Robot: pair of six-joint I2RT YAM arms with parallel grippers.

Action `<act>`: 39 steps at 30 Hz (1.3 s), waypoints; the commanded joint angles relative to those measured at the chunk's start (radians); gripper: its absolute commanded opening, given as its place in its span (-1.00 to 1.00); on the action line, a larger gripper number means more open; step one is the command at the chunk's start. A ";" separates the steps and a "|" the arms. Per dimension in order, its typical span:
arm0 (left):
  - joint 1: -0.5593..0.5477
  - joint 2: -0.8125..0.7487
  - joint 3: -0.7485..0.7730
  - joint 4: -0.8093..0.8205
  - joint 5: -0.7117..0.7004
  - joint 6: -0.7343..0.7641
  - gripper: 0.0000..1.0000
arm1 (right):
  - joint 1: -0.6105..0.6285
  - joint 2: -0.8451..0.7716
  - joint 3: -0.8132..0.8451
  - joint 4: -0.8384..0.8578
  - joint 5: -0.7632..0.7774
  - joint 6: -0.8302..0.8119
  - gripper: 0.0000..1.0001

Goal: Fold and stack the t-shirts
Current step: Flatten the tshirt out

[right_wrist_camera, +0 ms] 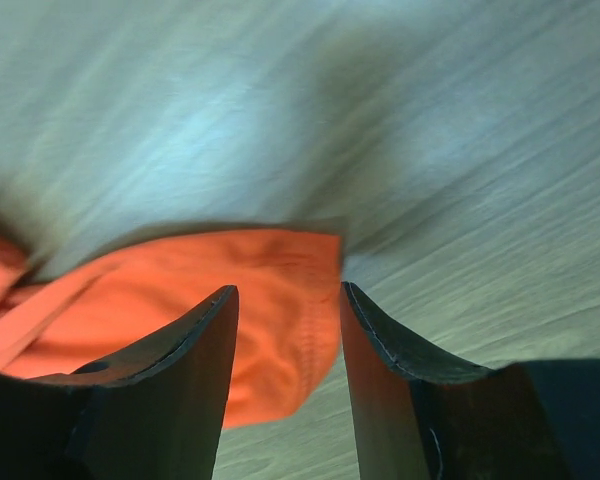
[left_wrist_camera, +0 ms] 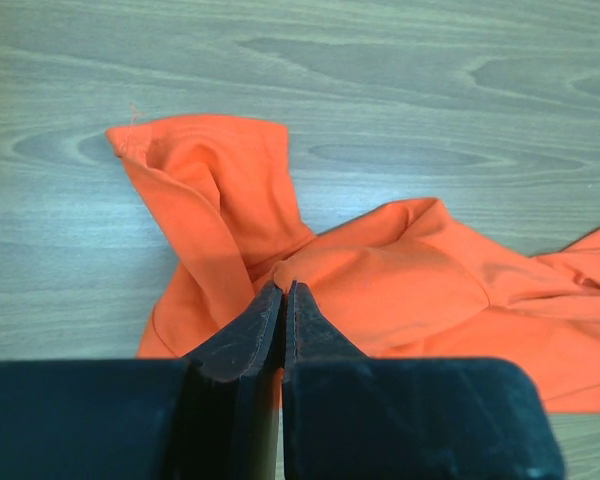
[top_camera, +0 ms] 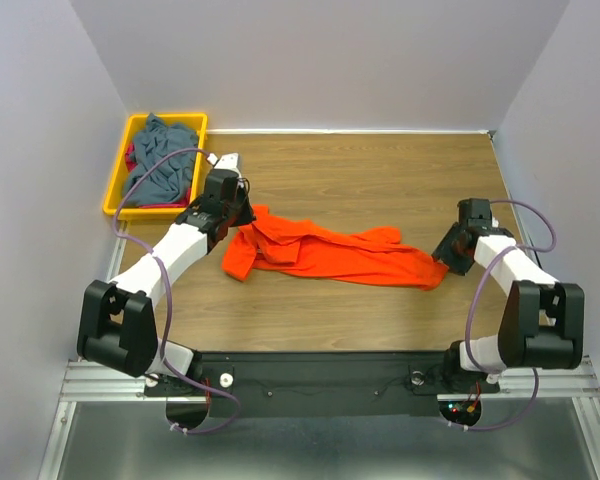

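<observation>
A bright orange t-shirt [top_camera: 330, 255] lies crumpled in a long strip across the middle of the wooden table [top_camera: 380, 180]. At its left end my left gripper [top_camera: 242, 215] is shut on a raised fold of it. The left wrist view shows the closed tips [left_wrist_camera: 283, 288] pinching the orange cloth [left_wrist_camera: 400, 280]. My right gripper [top_camera: 448, 255] is at the shirt's right end. In the right wrist view its jaws [right_wrist_camera: 289, 289] stand apart over a hemmed corner of the orange cloth [right_wrist_camera: 180, 290], not clamping it. A slate grey-blue t-shirt [top_camera: 165, 160] sits bunched in the bin.
A yellow bin [top_camera: 115, 195] stands at the table's back left corner, with a bit of red cloth [top_camera: 130, 158] showing under the grey-blue shirt. White walls close in the table on the left, back and right.
</observation>
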 commanded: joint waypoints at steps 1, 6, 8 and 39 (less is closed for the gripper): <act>0.004 -0.043 -0.024 0.058 0.026 0.025 -1.00 | -0.026 0.047 0.040 -0.025 0.033 0.011 0.02; 0.004 -0.046 -0.029 0.075 0.043 0.019 -1.00 | -0.043 0.098 0.051 -0.025 0.045 -0.026 0.02; 0.004 -0.042 -0.024 0.077 0.071 0.018 -1.00 | -0.052 0.113 0.048 -0.025 0.050 -0.031 0.02; 0.024 -0.086 -0.001 0.065 0.056 0.027 -1.00 | -0.057 0.264 0.127 0.037 -0.087 -0.106 -0.95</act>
